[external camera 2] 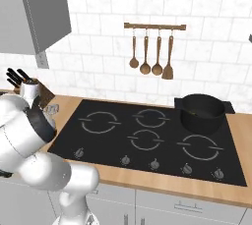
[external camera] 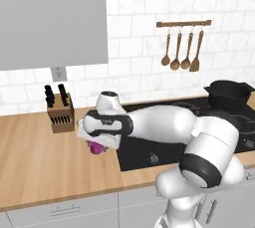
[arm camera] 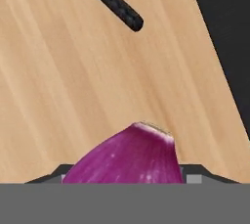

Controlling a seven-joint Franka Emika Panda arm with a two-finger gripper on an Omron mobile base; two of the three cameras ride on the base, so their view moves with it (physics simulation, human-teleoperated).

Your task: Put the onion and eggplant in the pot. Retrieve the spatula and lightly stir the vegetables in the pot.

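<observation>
Glossy purple onion (arm camera: 128, 155) — rounded, end effector (arm camera: 128, 178) clamped

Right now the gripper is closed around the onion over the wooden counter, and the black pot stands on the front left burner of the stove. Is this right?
Not quite. The right base view shows the pot on the back right burner. The gripper closed around the onion over the counter is right.

We see purple onion (arm camera: 128, 154) held above the wooden counter | spatula's black handle (arm camera: 110, 0) beyond it | black pot (external camera 2: 202, 112) upright, far right of the stove.
</observation>
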